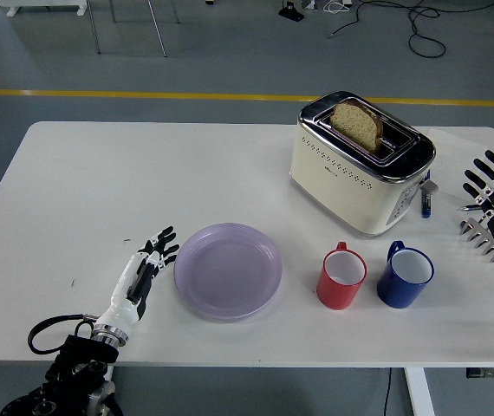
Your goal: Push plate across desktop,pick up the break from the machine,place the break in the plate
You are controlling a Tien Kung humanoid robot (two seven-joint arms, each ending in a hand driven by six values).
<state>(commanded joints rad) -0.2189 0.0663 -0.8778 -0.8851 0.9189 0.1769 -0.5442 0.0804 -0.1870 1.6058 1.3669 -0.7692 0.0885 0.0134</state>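
Now pushing plate (228, 282) rightward over tabletop (143, 182). Left robot hand (147, 264) spread flat, fingertips at plate's left rim. Push low, steady; stop short of red mug (341, 279). Bread (357, 124) upright in toaster (361, 162). Right robot hand (492, 206) spread, empty, beside toaster.

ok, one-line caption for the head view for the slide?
Left hand with fingers spread against the lilac plate, bread slice in the toaster, right hand open at the table edge.
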